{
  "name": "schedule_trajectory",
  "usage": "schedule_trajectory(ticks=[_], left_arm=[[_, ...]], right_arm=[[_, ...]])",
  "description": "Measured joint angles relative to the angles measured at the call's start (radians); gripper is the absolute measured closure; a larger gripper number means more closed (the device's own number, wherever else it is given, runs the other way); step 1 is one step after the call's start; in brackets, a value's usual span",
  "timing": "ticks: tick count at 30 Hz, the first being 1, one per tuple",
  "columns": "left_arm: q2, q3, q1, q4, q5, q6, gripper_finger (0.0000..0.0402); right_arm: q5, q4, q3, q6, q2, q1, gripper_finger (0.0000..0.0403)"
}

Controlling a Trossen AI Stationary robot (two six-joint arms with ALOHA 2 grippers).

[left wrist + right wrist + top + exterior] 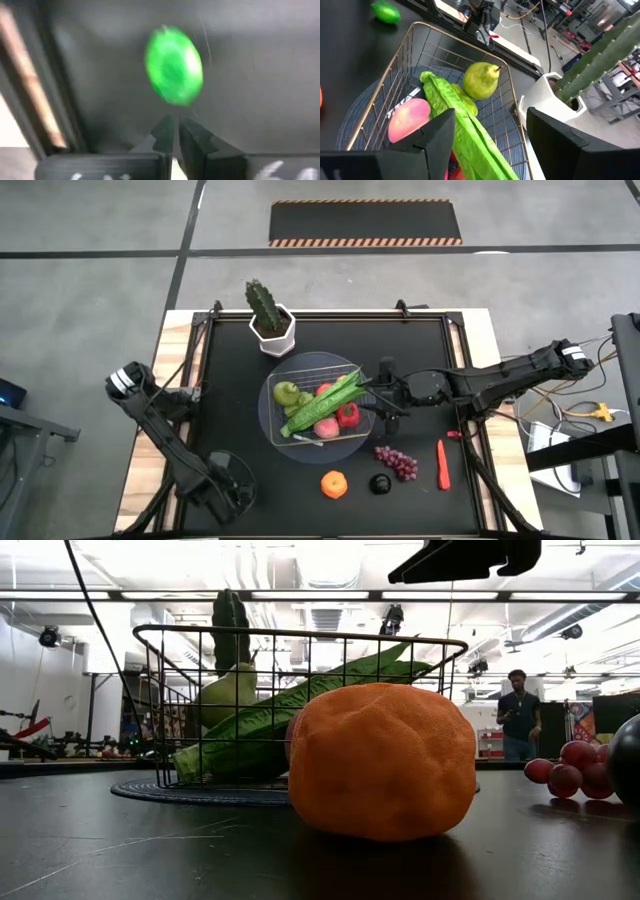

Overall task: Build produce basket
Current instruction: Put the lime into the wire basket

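Bean bunch (322, 406) spans the basket (283, 423) diagonally, blocking its middle; cactus pot (273, 331) crowds the far rim; near-left table (235, 430) holds the lime

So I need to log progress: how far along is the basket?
Roughly halfway. The basket holds the bean bunch, pear and red pepper. The open right gripper hovers at its rim. Orange, grapes, chili and lime remain outside.

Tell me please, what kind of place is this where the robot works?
Probably a robotics lab or workshop. A hazard-striped floor mat lies beyond the black table, exposed ducts and strip lights run overhead, and a person stands among cluttered benches. On the table sits a wire basket of toy produce.
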Motion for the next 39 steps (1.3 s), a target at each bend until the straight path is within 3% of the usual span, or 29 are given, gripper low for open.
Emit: schedule_trajectory(ticks=[5,12,16,28,39], left_arm=[[-0.006,0.047,0.003,-0.18,-0.027,0.004,0.0391],[-0.012,0.025,0.002,-0.09,-0.047,0.009,0.038],[-0.013,0.024,0.002,-0.041,-0.093,0.03,0.0338],[0.008,-0.024,0.003,0.012,-0.093,0.075,0.0148],[0.063,-0.155,0.002,0.156,-0.072,0.078,0.0127]], right_arm=[[0.0,-0.002,0.0,0.0,0.0,-0.002,0.0174],[0.0,-0.001,0.0,0.0,0.0,-0.002,0.0174],[0.0,-0.005,0.0,0.0,0.0,-0.002,0.0174],[0.0,-0.009,0.0,0.004,0.0,-0.002,0.0174],[0.0,-0.017,-0.001,0.008,0.0,-0.002,0.0174]])
